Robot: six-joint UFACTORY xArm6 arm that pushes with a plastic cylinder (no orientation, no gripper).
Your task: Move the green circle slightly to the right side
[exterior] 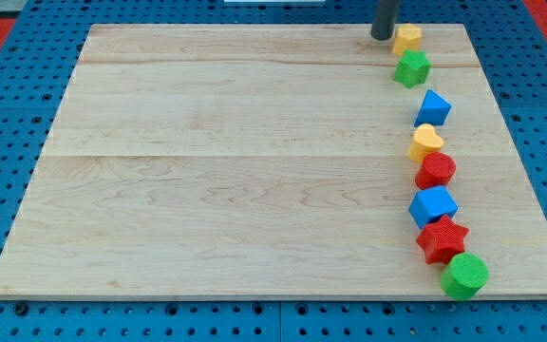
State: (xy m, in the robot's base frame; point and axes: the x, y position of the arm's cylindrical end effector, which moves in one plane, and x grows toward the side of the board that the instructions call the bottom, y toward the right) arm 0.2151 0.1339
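Note:
The green circle (465, 275) lies near the view's bottom right corner of the wooden board (207, 171), touching the red star (442, 239) above it. My tip (382, 36) is at the view's top, just left of the yellow block (406, 38), far from the green circle. A column of blocks runs down the right side: yellow block, green star (411, 68), blue block (433, 107), yellow heart (425, 142), red circle (436, 170), blue cube (432, 205), red star, green circle.
The board's right edge (530, 171) lies a short way right of the block column. A blue pegboard (8, 142) surrounds the board. The green circle sits close to the board's bottom edge.

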